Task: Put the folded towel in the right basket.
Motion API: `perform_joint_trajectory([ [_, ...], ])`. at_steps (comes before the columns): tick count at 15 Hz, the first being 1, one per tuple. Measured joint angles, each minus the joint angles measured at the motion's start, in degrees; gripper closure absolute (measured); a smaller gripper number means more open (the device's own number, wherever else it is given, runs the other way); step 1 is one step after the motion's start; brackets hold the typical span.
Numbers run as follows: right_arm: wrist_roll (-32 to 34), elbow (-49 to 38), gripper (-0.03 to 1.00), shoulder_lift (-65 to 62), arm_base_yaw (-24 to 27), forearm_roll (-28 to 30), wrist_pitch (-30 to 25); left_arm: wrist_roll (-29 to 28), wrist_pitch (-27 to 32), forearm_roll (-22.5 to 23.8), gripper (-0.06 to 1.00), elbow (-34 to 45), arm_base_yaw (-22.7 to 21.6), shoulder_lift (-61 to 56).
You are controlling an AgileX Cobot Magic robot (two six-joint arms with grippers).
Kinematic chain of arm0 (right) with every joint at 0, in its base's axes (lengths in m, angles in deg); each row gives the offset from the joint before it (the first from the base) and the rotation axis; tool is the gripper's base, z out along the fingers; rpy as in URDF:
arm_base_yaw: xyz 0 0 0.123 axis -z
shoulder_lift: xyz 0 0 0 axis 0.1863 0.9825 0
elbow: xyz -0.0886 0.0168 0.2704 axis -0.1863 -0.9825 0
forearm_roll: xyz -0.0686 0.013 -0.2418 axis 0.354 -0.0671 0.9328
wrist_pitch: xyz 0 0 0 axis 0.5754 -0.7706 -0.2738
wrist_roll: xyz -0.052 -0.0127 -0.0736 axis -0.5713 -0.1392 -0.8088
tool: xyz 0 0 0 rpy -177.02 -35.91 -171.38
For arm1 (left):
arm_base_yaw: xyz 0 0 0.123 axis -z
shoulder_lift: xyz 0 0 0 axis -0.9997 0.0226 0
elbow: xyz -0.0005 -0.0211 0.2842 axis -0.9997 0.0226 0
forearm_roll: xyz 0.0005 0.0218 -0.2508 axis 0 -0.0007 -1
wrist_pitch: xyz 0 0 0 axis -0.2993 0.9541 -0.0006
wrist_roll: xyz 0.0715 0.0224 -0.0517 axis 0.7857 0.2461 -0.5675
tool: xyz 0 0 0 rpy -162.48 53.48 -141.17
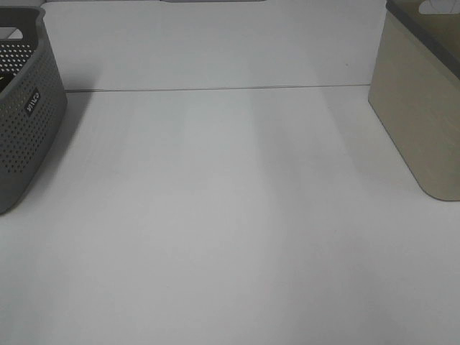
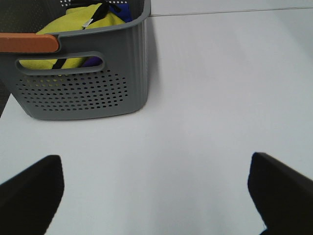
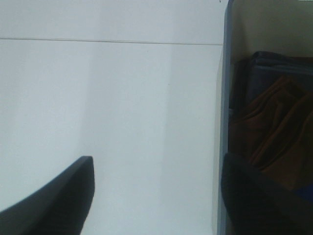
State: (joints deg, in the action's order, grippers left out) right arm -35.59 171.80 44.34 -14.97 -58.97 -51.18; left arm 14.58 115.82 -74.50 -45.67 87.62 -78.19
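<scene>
The right basket [image 1: 420, 108] is beige with a dark rim and stands at the table's right edge. In the right wrist view its rim [image 3: 226, 98] shows, and folded brown cloth [image 3: 276, 129] lies inside on dark blue cloth [image 3: 274, 68]. No towel lies on the table. My right gripper [image 3: 159, 193] is open and empty, with one finger [image 3: 264, 196] over the basket's edge. My left gripper [image 2: 155, 196] is open and empty above the bare table, in front of the grey basket. Neither gripper shows in the exterior high view.
A grey perforated basket [image 1: 25, 122] stands at the left edge. In the left wrist view this grey basket [image 2: 88, 93] holds yellow cloth [image 2: 73, 24] and blue cloth [image 2: 120, 10], and has an orange strip [image 2: 29, 43] on its rim. The white table [image 1: 230, 215] has a seam across the back.
</scene>
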Motion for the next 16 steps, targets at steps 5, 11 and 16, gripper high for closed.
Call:
perform_joint_trajectory([
  [5, 1.3, -22.8, 0.28, -17.2, 0.0, 2.8, 0.0, 0.0, 0.0, 0.0, -0.03, 0.0, 0.0, 0.0],
  [11, 1.4, -57.3, 0.28, -43.1, 0.0, 2.8, 0.1, 0.0, 0.0, 0.0, -0.03, 0.0, 0.0, 0.0],
  [16, 1.9, -79.4, 0.28, -66.7, 0.0, 2.9, 0.0, 0.0, 0.0, 0.0, -0.03, 0.0, 0.0, 0.0],
])
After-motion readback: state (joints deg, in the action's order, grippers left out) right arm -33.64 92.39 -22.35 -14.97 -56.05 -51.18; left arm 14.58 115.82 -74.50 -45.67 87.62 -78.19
